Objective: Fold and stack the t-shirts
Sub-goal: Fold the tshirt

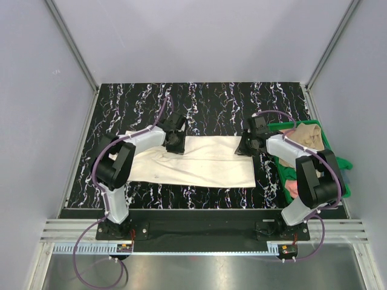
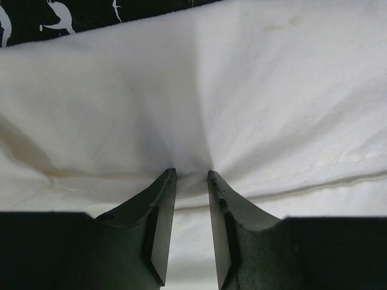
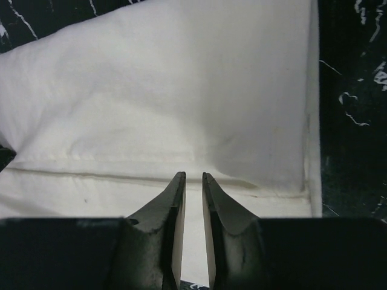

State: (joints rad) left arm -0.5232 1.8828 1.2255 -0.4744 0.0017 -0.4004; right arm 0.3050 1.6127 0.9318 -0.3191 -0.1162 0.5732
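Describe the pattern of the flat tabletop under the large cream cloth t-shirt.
The flat tabletop is black with white marble-like streaks; top external view shows it best.

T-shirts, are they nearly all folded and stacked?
Not nearly. The cream shirt lies flattened into a long strip, and the left claw seems to pinch its far edge, mid-fold. A tan shirt and a pink shirt wait bunched in the green bin. No stack shows yet.

Both arms reach forward, elbows out toward frame sides. Left gripper (image 2: pixel 191 175): fingers nearly together, pinching cream t-shirt (image 2: pixel 272 90). Right gripper (image 3: pixel 193 176): fingers nearly together, slim gap.
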